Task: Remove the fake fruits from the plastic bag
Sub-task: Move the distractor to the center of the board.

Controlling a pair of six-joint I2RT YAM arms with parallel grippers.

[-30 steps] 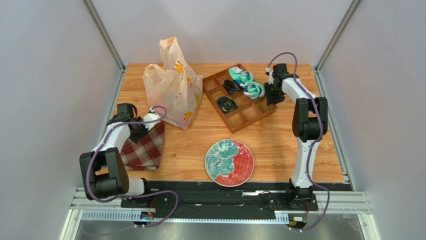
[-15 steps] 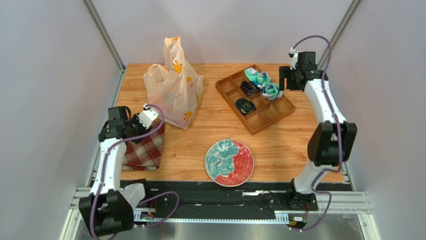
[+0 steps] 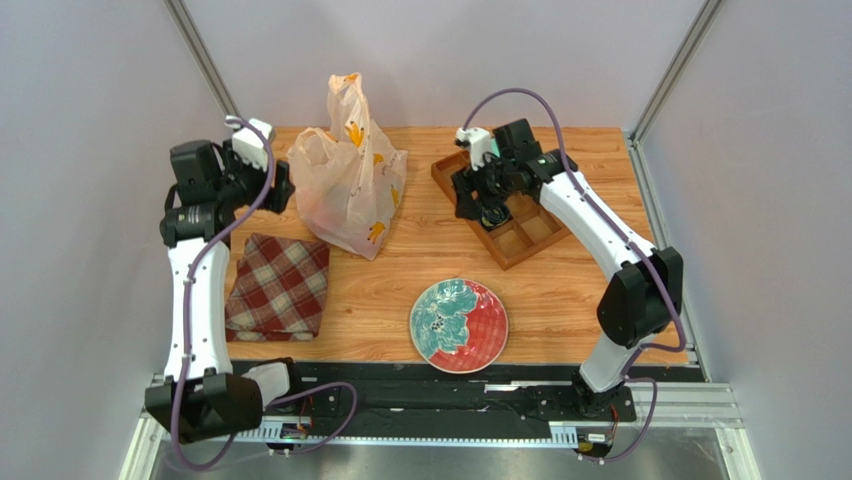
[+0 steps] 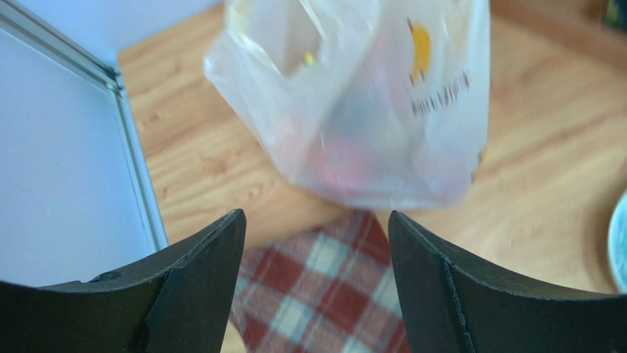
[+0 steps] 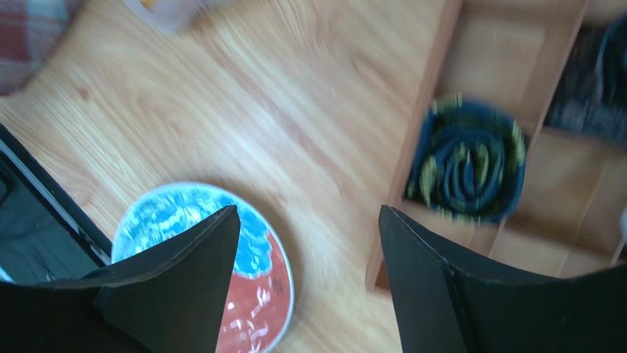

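The plastic bag stands at the back left of the table, cream-white with orange prints. In the left wrist view the plastic bag is blurred. A reddish shape shows dimly through its wall; the fake fruits are otherwise hidden inside. My left gripper hangs just left of the bag, raised off the table. The left gripper is open with nothing between its fingers. My right gripper hovers over the near-left edge of the wooden tray. The right gripper is open and empty.
A red plaid cloth lies at the near left, below my left gripper. The teal-and-red plate sits near the front middle. The wooden compartment tray at the back right holds rolled cloth bundles.
The left arm lifted off the plaid cloth and swung back beside the bag, opening its jaws. The right arm swept from the tray's far right to its left side. The tray shifted right.
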